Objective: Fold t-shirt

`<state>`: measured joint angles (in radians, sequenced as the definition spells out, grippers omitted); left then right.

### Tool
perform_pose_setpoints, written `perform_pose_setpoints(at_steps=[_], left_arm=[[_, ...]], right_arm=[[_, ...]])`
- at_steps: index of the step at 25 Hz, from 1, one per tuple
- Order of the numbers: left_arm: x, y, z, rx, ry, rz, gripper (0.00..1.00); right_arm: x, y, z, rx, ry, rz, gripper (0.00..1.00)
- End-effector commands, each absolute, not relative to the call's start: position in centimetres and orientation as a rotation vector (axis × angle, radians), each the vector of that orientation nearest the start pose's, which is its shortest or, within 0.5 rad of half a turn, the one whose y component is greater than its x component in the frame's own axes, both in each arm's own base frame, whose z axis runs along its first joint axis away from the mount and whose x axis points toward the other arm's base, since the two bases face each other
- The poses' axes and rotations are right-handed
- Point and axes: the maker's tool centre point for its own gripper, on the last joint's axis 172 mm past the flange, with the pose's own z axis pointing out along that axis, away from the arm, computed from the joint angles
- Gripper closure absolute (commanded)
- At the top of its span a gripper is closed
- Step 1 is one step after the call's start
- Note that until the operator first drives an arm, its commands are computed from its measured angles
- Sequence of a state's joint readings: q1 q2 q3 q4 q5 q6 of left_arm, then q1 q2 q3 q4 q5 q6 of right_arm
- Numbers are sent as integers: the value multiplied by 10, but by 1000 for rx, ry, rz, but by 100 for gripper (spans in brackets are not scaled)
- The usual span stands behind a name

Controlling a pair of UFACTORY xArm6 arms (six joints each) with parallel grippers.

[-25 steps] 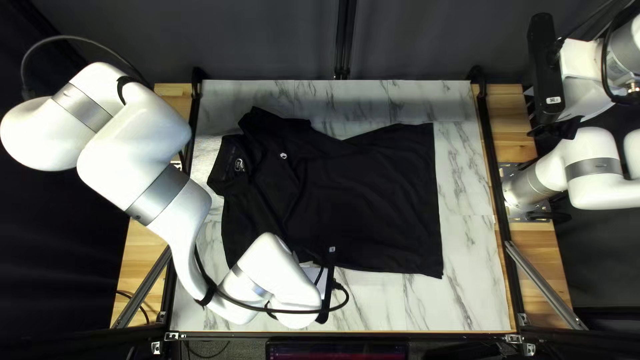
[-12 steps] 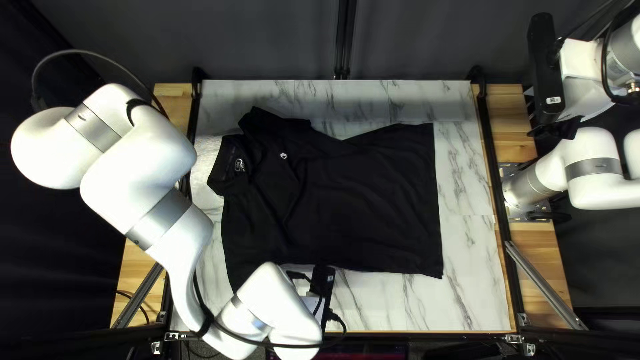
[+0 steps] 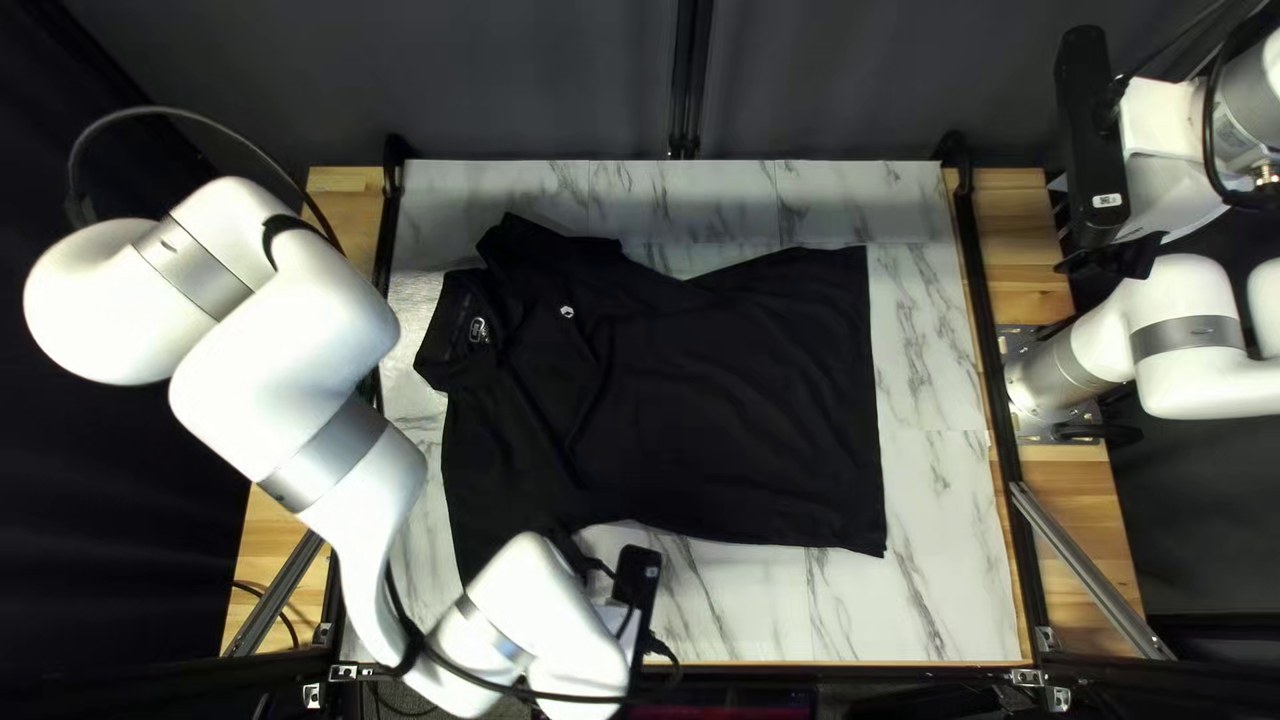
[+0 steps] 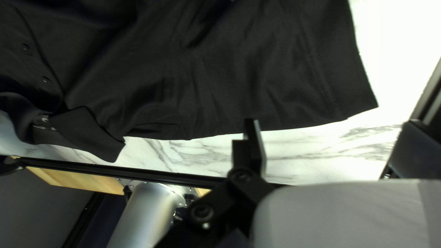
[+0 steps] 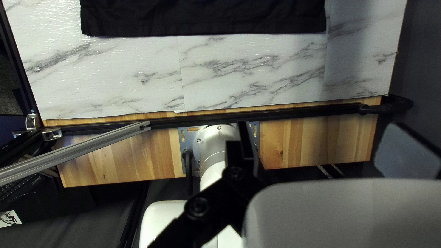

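Your left gripper (image 3: 588,566) is spread wide, its two fingers (image 4: 250,142) well apart, and it has hold of nothing. You've got the black t-shirt (image 3: 720,387) lying spread out on the marble-patterned tabletop (image 3: 920,534), just ahead of those fingers. The one closer to the collar (image 4: 94,131) stands in front of the shirt's edge in the left wrist view; you can't tell from here whether its tip touches the cloth. Ahead of the gap between the fingers you see the cuff end of a sleeve (image 4: 335,82) with marble showing beside it, while the collar lies off to the side, outside that gap. In the top left view, your left arm (image 3: 347,467) covers part of that sleeve. Your right gripper (image 3: 1114,254) is wide open too, with no cloth in its grasp. Its fingers (image 5: 241,142) are well apart from the shirt: the hem (image 5: 206,26) runs across ahead of them, with a stretch of marble and a wooden strip (image 5: 317,138) in between, and the base of your right arm (image 5: 216,142) sits just beside one finger in the right wrist view.
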<state>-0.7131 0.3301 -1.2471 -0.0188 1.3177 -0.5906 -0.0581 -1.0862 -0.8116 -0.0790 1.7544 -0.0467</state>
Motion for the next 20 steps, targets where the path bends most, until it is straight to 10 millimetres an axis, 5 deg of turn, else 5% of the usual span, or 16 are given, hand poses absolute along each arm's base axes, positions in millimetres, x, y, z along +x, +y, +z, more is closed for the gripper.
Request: perform_pose_setpoints(at_steps=[1, 11, 20], left_arm=[[294, -282, 81, -2947, 118, 394, 0], [284, -323, 48, -3090, 338, 307, 0], [280, -315, 27, -3099, 423, 301, 1]], right_arm=[[184, -33, 376, -3217, 51, -224, 0], [184, -33, 376, -3217, 51, -224, 0], [184, -33, 376, -3217, 51, -224, 0]])
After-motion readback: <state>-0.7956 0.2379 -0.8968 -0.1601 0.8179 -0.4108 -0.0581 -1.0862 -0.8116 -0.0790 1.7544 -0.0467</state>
